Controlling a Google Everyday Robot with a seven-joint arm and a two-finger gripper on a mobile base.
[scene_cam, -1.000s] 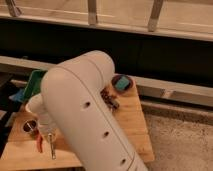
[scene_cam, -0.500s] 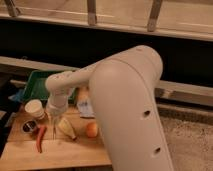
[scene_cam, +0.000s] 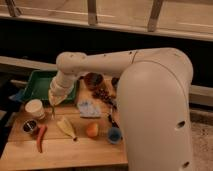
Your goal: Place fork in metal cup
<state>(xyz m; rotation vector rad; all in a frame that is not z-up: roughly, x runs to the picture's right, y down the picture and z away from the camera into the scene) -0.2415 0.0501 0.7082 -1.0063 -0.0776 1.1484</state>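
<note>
Elbow sits further right vs. earlier frame. Gripper [scene_cam: 53, 102] left-centre, fingers pinched on fork [scene_cam: 52, 113], which hangs above table. Metal cup [scene_cam: 30, 126] lower left, no fork inside. We log: pickup done, drop-in pending.

Gripper [scene_cam: 52, 101] hangs just right of the white cup [scene_cam: 35, 108], above the wooden table [scene_cam: 75, 152]. It is closed on the fork [scene_cam: 52, 113], which hangs straight down.

Metal cup [scene_cam: 30, 126]: just in front of the white cup, apart from it.
Red-orange carrot-like item [scene_cam: 40, 138]: farther in front of the white cup, lying flat.
Green tray [scene_cam: 42, 86]: right behind the white cup.
Yellow fruit [scene_cam: 66, 127], orange fruit [scene_cam: 92, 130] and small blue cup [scene_cam: 114, 134]: front-right of the white cup, in that order outward.
</note>
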